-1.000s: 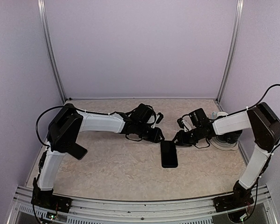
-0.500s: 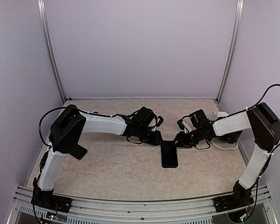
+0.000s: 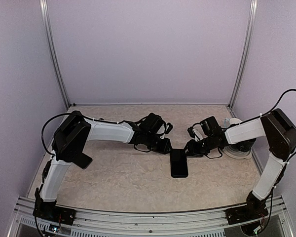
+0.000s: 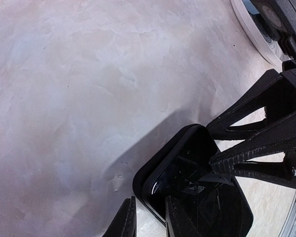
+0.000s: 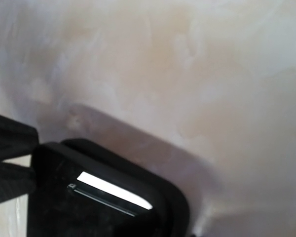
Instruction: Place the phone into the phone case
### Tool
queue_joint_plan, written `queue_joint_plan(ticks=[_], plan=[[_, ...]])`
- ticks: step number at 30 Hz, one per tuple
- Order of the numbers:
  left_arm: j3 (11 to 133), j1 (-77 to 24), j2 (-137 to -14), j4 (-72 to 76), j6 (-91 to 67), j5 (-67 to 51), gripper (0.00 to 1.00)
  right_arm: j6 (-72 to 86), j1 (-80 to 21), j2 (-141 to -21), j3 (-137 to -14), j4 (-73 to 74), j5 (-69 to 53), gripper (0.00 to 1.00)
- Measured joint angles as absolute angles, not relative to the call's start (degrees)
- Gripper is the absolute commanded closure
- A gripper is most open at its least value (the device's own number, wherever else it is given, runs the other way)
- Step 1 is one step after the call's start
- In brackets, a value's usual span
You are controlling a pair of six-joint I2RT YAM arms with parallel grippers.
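Black phone's (image 3: 178, 163) far end between left claw (image 3: 166, 148) and right claw (image 3: 188, 150).

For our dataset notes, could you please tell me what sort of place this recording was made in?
Most likely a robotics lab test cell: lilac walls framed by aluminium posts, a marble-patterned tabletop, and two robot arms mounted on a rail at its near edge, working over a black phone.

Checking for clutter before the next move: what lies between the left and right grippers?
The far ends of the phone and of the phone case under it, nothing else; the top view shows the left gripper and right gripper flanking them.
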State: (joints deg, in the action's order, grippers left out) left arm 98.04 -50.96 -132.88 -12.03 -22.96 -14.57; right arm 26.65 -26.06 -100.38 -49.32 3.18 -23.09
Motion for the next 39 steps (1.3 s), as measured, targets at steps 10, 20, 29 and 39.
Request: queue_joint_plan(ticks=[10, 20, 29, 39], plan=[[99.7, -51.3, -134.5, -11.7, -23.7, -14.1, 0.92, 26.7, -26.1, -100.4, -49.3, 3.2, -23.1, 0.64], [105.4, -51.8, -137.0, -17.3, -21.9, -14.5, 0.92, 26.7, -26.1, -100.0, -49.1, 3.6, -21.9, 0.64], [108.8, -52.3, -138.2, -21.2, -19.2, -14.3, 0.91, 25.7, -26.1, -98.5, -49.6, 5.3, -19.4, 0.6], [110.8, -53.7, -138.7, -24.1, -17.5, -11.9, 0.9, 23.7, -26.1, -95.3, -52.0, 7.2, -19.0, 0.96]])
